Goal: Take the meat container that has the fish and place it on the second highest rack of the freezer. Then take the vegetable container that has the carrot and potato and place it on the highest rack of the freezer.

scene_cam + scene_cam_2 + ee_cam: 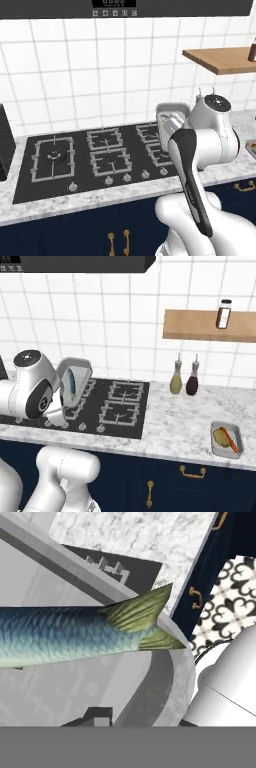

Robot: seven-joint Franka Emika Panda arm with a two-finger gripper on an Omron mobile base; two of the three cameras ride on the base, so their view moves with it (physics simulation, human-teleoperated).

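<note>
**Fish tray up in the air, tipped on its side**

The fingers [100,714] are clenched on the wall of the meat container [75,381], and it's off the bench, standing nearly on edge above the hob [95,155]! In the hand view the fish [75,634] runs across from nine o'clock, greenish tail fanned toward two o'clock, lying against the grey floor of the tray (the second fingertip is hard to make out). Out wider: in the right base view the vegetable container [227,441] sits flat on the marble bench [180,416] at four o'clock, carrot and potato inside, well apart from the arm. Two bottles [184,378] stand by the tiled wall, beneath a wooden shelf [205,326].
</note>
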